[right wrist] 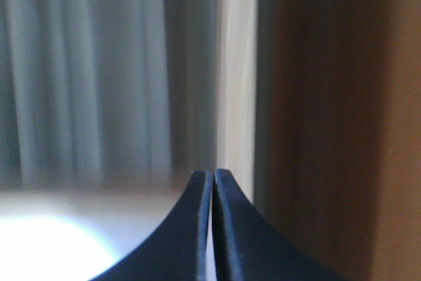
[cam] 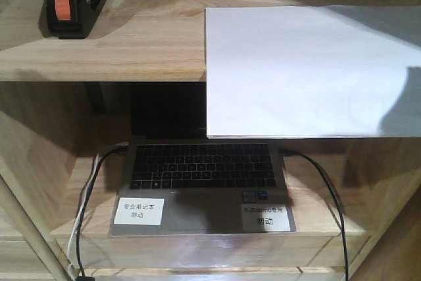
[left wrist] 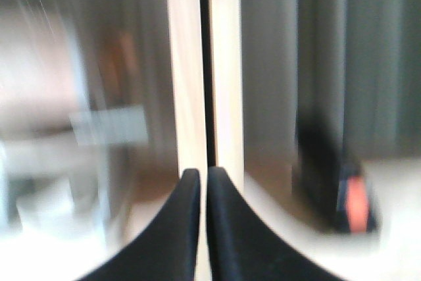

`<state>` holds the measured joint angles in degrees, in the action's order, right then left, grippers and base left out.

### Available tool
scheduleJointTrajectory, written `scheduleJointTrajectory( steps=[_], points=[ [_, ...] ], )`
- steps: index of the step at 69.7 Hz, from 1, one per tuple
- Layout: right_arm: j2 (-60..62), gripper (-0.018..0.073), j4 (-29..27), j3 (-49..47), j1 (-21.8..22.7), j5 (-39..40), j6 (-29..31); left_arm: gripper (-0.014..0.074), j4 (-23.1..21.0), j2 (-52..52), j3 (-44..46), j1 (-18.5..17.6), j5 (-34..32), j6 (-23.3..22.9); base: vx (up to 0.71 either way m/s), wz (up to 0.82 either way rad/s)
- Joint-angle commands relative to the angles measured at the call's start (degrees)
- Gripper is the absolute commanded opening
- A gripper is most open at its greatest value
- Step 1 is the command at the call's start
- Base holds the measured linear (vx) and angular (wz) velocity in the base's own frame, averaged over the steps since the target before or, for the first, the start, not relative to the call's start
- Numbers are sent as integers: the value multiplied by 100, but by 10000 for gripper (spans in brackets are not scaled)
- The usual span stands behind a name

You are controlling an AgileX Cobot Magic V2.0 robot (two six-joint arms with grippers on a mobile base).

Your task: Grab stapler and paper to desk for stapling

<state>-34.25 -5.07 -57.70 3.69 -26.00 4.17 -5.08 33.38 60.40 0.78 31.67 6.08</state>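
The stapler (cam: 69, 6) is black with an orange-red patch. It stands at the back left of the upper shelf (cam: 131, 51). The white paper (cam: 296, 70) lies on the right of that shelf, its front part hanging past the shelf edge. Neither arm shows in the front view. In the blurred left wrist view my left gripper (left wrist: 203, 172) is shut with nothing between its black fingers; the stapler (left wrist: 348, 205) sits off to its right, beyond the tips. My right gripper (right wrist: 213, 174) is shut and holds nothing. The desk is out of view.
An open laptop (cam: 204, 176) with two small white labels sits on the lower shelf, cables running from both its sides. A pale wooden upright (left wrist: 204, 64) stands straight ahead of the left gripper. A similar post (right wrist: 238, 70) and a brown panel lie ahead of the right gripper.
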Motion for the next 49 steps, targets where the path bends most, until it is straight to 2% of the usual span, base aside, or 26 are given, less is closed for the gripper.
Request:
scheduleJointTrajectory(
  steps=[1, 9, 14, 23, 32, 37, 49],
  points=[
    [-130, 48, -123, -158, 31, 126, 19, 87, -47, 149, 156, -10, -84, -11, 0, 0],
    [-130, 146, -204, -129, 31, 57, 23, 174, -47, 160, 156, -10, 50, -11, 0, 0],
    [-130, 251, -204, -129, 31, 45, 23, 255, -47, 160, 156, -10, 55, -11, 0, 0],
    [-130, 492, -204, -129, 31, 45, 23, 431, -47, 160, 156, -10, 55, -11, 0, 0],
    [-130, 732, -204, -129, 31, -2, 23, 644, -47, 160, 156, -10, 49, -11, 0, 0],
    [-130, 727, -204, -129, 31, -43, 23, 732, -47, 160, 156, -10, 31, -17, 0, 0],
    [-130, 706, -198, -129, 31, -23, 23, 719, -47, 160, 156, -86, 3, -17, 0, 0]
  ],
)
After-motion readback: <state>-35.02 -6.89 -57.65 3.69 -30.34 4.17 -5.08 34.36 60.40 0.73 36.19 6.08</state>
